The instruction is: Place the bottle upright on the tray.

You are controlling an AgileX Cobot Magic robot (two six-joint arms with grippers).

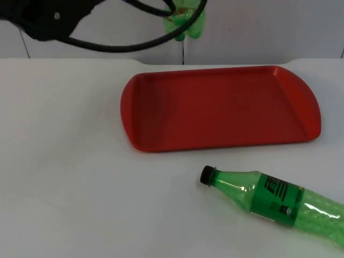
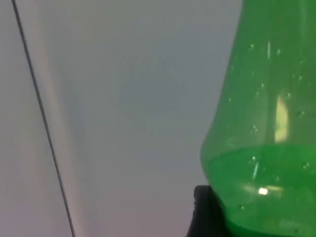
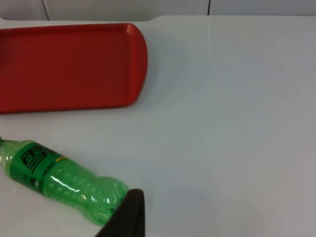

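1. Left arm (image 1: 51,19): enters at the upper left of the top view, raised above the desk (image 1: 64,161).

2. Left claw (image 2: 207,215): clamped on the raised bottle (image 1: 185,24). In the left wrist view 1 black fingertip (image 2: 200,210) lies against the green wall of this bottle (image 2: 261,123), with the grey partition wall (image 2: 123,98) behind it.

3. Raised bottle: green and translucent. It hangs at the top centre of the top view, in front of the partition wall and clear of the desk, with its lobed base showing. It is behind the far rim of the tray, not over the tray floor.

4. Tray (image 1: 150,137): red, rectangular with rounded corners, flat on the white desk from the centre to the right of the top view. The right wrist view shows 1 rounded end of it (image 3: 140,59).

5. Lying bottle (image 1: 274,201): a 2nd green bottle, on its side on the desk at the lower right of the top view. Its black cap (image 1: 207,175) points to the upper left and its body runs out past the right edge. It is near the front rim of the tray but apart from it.

6. Right claw (image 3: 126,217): raised well above the desk, with the lying bottle (image 3: 64,182) some way below it. I cannot tell if it is apart or together.
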